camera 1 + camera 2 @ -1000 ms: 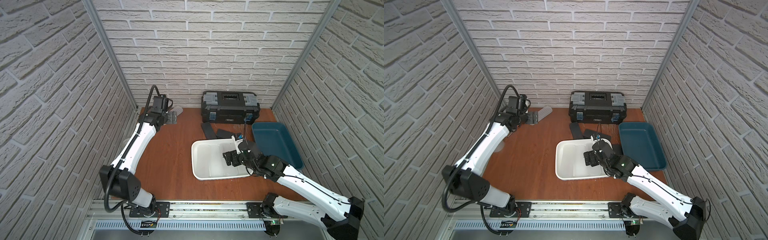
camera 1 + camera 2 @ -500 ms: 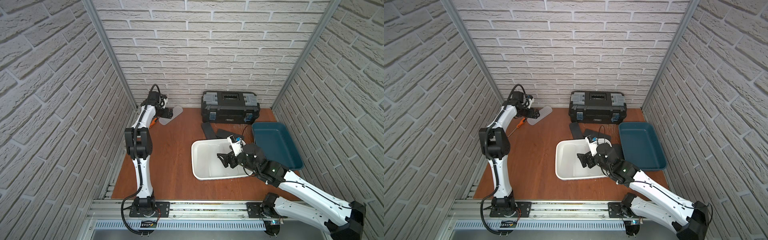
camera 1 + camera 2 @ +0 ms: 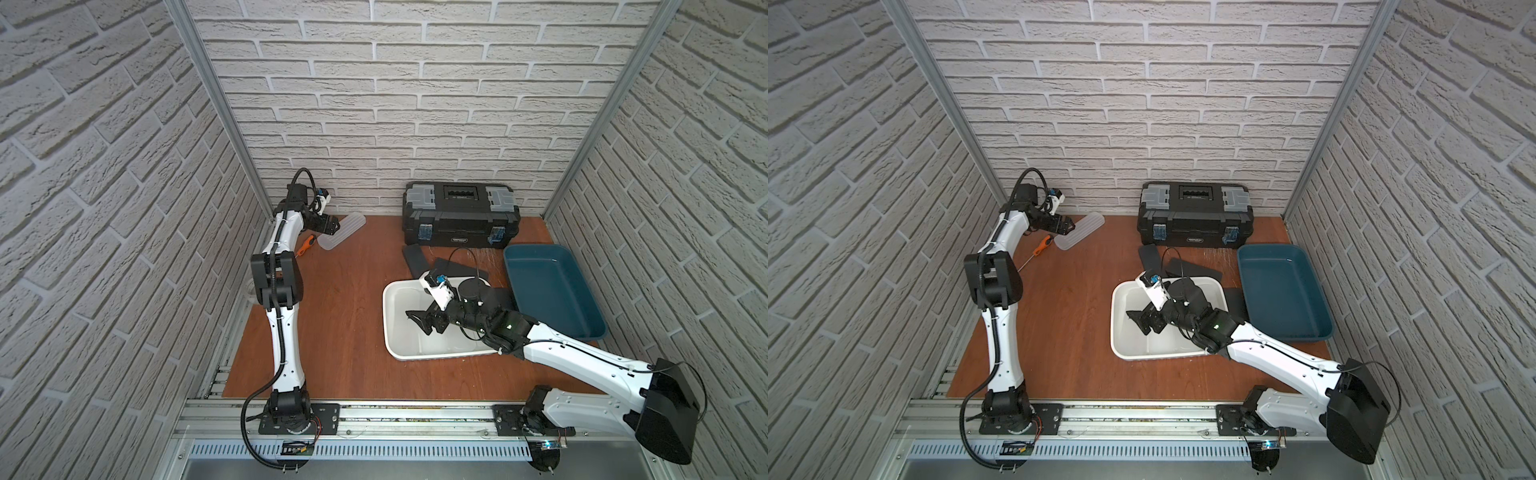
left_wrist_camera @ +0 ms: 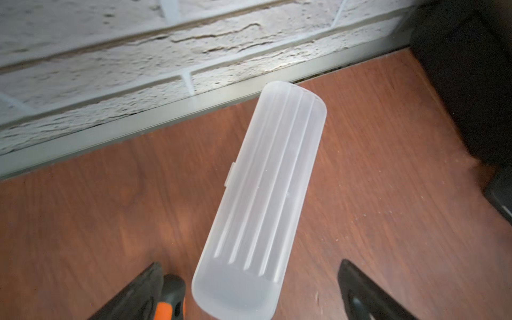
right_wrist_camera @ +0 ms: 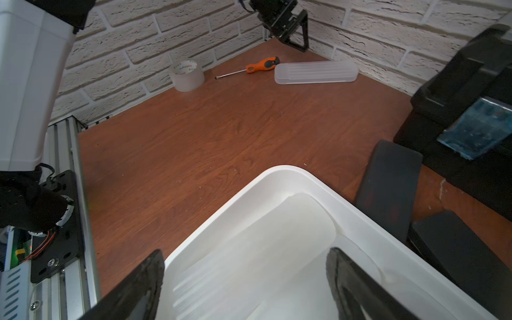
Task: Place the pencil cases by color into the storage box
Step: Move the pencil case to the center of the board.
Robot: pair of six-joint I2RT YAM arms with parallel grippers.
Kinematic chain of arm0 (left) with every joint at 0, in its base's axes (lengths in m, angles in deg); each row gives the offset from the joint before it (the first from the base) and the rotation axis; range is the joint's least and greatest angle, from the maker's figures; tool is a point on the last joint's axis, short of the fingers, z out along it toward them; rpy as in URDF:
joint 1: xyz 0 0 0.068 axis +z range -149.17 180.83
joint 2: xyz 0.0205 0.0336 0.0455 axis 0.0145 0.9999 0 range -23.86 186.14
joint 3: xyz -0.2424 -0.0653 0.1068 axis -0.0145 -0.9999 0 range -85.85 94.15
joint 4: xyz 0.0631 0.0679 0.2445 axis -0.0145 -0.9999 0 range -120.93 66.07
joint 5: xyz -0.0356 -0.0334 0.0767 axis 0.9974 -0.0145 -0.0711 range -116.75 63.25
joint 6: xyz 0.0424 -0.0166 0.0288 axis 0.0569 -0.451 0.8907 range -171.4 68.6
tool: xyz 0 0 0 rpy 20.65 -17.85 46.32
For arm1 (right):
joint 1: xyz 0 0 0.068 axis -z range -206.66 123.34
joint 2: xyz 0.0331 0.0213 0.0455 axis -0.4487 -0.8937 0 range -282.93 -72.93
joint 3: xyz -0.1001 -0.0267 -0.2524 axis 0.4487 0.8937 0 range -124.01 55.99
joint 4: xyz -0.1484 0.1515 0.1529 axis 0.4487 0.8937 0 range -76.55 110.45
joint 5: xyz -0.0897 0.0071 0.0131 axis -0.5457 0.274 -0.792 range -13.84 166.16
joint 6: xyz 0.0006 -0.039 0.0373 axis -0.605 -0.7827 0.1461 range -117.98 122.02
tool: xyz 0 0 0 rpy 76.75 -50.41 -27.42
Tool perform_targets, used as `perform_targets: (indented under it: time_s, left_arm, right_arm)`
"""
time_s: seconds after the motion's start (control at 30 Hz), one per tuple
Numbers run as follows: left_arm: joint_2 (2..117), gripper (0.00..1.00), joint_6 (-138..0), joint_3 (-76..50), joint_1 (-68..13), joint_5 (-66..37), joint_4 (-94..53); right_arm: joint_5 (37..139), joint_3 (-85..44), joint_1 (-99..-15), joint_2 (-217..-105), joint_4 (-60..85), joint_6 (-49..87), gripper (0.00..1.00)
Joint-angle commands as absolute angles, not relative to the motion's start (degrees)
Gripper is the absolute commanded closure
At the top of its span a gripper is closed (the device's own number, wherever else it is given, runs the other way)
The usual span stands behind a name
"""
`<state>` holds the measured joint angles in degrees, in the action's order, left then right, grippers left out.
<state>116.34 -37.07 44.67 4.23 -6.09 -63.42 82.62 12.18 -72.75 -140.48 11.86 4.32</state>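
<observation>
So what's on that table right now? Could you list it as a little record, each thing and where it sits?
frosted case: flat on the table, far left corner
left gripper: open, above one end of the frosted case
white bin: pale ribbed cases inside
right gripper: open, empty, over the white bin
toolbox: lid down, at the far edge
black cases: on the table between toolbox and white bin
blue bin: nothing seen inside
screwdriver: beside the frosted case
tape roll: standing on the table

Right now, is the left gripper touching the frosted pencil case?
Apart. The left wrist view shows clear gaps between the left gripper and the frosted pencil case.
</observation>
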Motion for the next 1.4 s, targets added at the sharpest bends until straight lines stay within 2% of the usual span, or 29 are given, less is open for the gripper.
perform_targets:
  time_s: [0.0, 0.17, 0.3, 0.6, 1.37]
  left_arm:
    - [118.31, 0.02, -30.76, 46.8, 3.99, -5.81, -62.7]
    - [121.17, 0.02, -27.36, 50.04, 4.48, -3.49, -63.03]
    - [126.26, 0.02, -25.19, 59.37, 4.41, -3.3, -69.78]
    - [128.0, 0.02, -23.61, 58.28, 4.57, -5.19, -69.64]
    - [131.06, 0.02, -22.87, 57.78, 2.92, -10.26, -71.02]
  right_arm:
    - [84.24, 10.49, -74.62, -140.93, 5.56, 0.38, 0.08]
    - [85.55, 9.03, -75.4, -142.13, 6.3, 0.57, 0.08]
    - [85.8, 7.18, -75.91, -143.96, 6.85, 0.57, 0.08]
    - [86.92, 4.36, -76.66, -148.06, 7.79, 0.3, 0.09]
    - [87.9, 4.4, -76.78, -149.92, 7.99, 0.68, 0.09]
